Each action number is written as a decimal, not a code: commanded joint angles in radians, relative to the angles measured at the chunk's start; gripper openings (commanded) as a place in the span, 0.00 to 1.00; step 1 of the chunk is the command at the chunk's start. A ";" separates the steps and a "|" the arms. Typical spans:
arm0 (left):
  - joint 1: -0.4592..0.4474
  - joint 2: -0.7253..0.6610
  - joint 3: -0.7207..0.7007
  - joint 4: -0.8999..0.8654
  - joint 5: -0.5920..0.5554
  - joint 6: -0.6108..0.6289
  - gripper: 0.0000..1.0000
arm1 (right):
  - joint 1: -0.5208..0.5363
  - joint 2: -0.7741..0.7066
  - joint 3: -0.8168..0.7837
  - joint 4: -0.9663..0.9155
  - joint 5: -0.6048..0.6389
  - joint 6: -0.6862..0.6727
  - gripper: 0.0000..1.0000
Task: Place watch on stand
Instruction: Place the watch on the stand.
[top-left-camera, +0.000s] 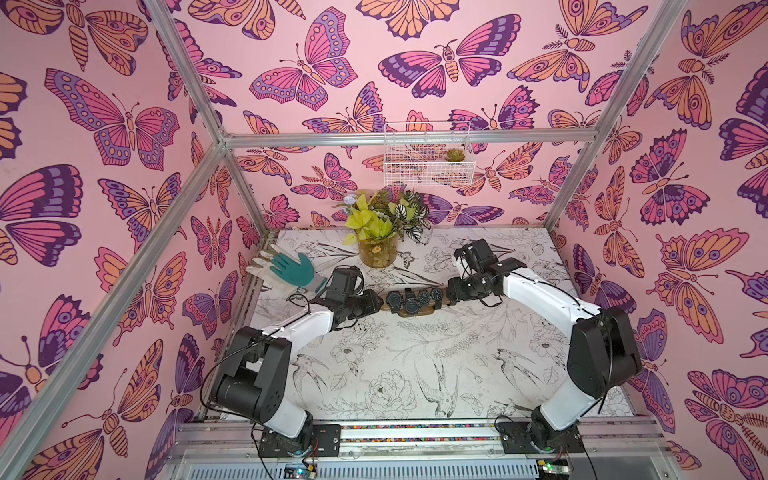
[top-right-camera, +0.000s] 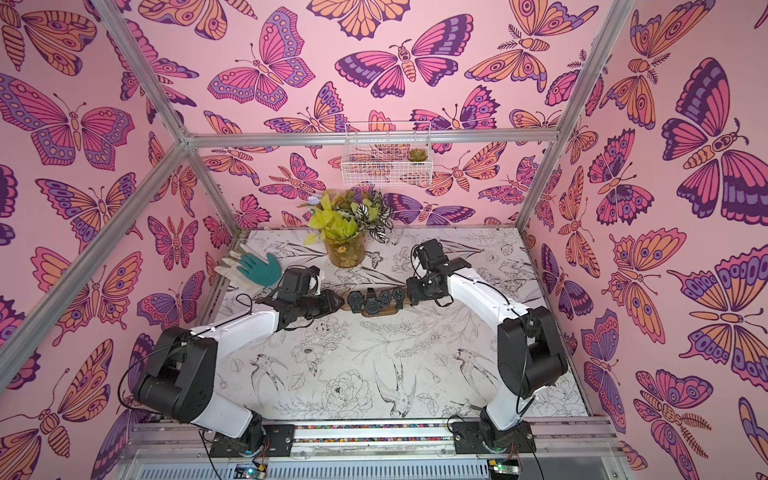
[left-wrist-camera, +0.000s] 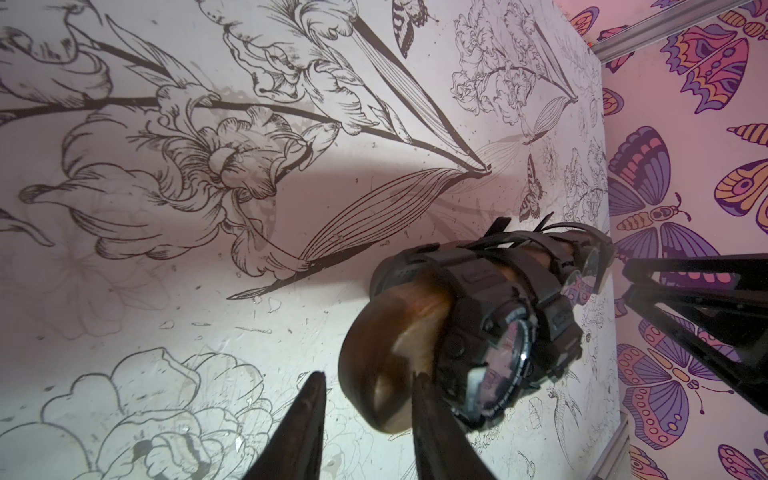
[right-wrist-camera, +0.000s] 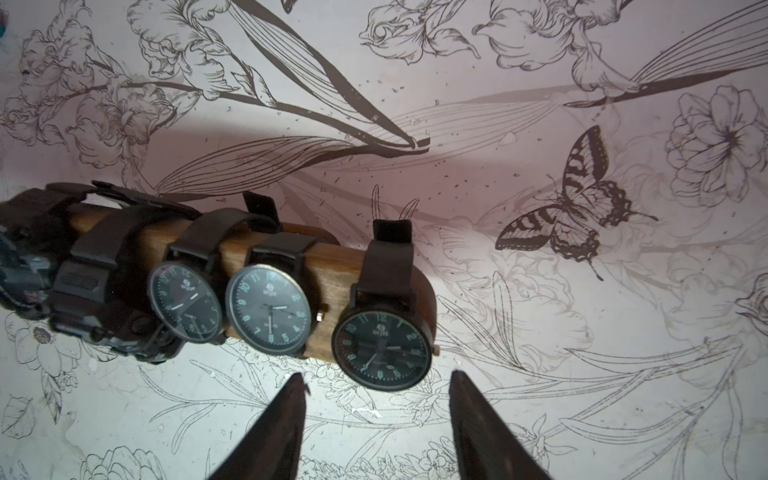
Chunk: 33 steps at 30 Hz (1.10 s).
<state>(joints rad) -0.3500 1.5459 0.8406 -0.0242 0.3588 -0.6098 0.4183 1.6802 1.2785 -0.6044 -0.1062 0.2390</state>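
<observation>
Dial writing: the three round watches (right-wrist-camera: 270, 309) carry pale green hour numerals, legible in the right wrist view. A small logo and a word sit under each 12, too blurred to read.
Chunky watches (right-wrist-camera: 83, 295): two black ones sit at the bar's left end, and any lettering on them is too blurred to read.
Stand (right-wrist-camera: 336, 262): a brown wooden bar on an oval base. In both top views it stands mid-surface (top-left-camera: 395, 374), lying crosswise between the two arms.
Watch positions: all five are strapped around the bar, dials tilted toward the robot's side.
End watch (right-wrist-camera: 382, 349): the round one at the bar's right end, apart from its neighbours.
Right fingers (right-wrist-camera: 278, 432): spread apart and gripping nothing. Their tips stop just short of the end watch, whose dial lines up with the gap between them.
Left fingers (left-wrist-camera: 299, 436): spread apart, with the bar's rounded left end lying between the tips. Bare surface shows between one finger and the wood. The other finger overlaps the wood and the nearest chunky watch, and contact there cannot be told.
</observation>
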 joint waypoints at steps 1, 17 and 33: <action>-0.004 -0.025 0.008 -0.018 -0.015 0.019 0.38 | -0.006 0.013 -0.005 0.015 -0.018 0.013 0.54; -0.004 -0.020 0.012 -0.019 -0.012 0.022 0.38 | -0.004 0.025 0.009 0.021 -0.050 0.023 0.42; -0.006 -0.017 0.013 -0.020 -0.012 0.024 0.38 | -0.044 0.038 -0.008 0.035 -0.054 0.045 0.53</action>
<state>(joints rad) -0.3504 1.5398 0.8406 -0.0296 0.3508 -0.6064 0.3767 1.7012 1.2709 -0.5789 -0.1204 0.2729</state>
